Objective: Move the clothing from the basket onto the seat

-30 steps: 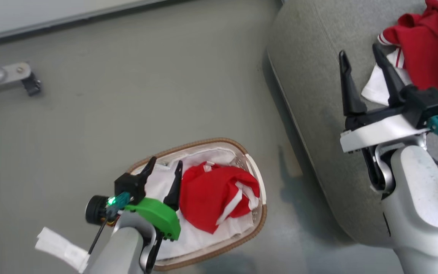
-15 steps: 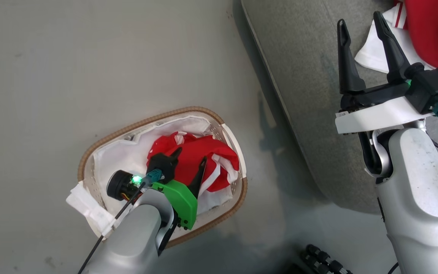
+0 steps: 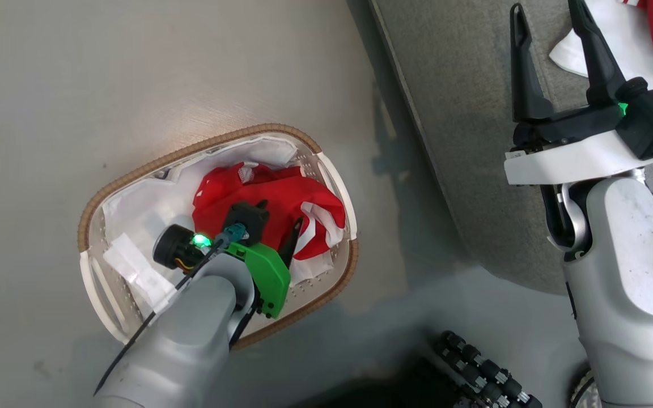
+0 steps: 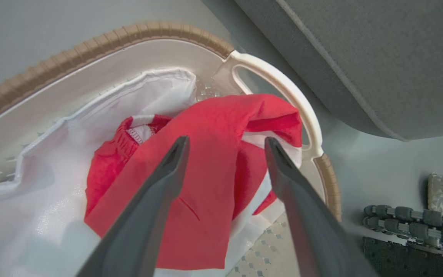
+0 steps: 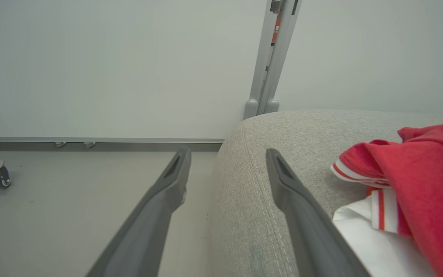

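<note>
Left claw (image 3: 281,212): I see it spread wide and empty, low and left of centre in the head view, inside the basket's outline.
Left claw, wrist view: its two fingers (image 4: 156,200) stand either side of the red cloth. I cannot tell whether the tips touch it.
Right claw (image 3: 546,11): spread wide with nothing between the fingers, at the upper right of the head view, over the seat, fingers pointing at the top edge.
Basket (image 3: 190,150): on the floor (image 3: 77,85), left of centre in the head view. It has a brown rim and a white handle at each end, and it is near the seat's edge but apart from it.
Garment (image 3: 281,195): red with white trim, bunched in the right half of the basket on the liner. In the left wrist view one fold rises against the handle nearer the seat.
Liner (image 3: 139,207): white and crumpled, bare across the basket's left half.
Seat (image 3: 462,113): grey fabric with a rounded edge and a stitched seam, running down the upper right of the head view.
Seat pile (image 5: 429,165): red and white clothing lying on the seat, at the right edge of the right wrist view. A striped red cuff lies over a white piece, just beside my right finger.
Roller (image 3: 479,368): dark and ribbed, at the bottom edge of the head view, right of centre.
Wall (image 5: 90,57): pale, behind the seat in the right wrist view, with a metal post (image 5: 271,57) standing against it.
</note>
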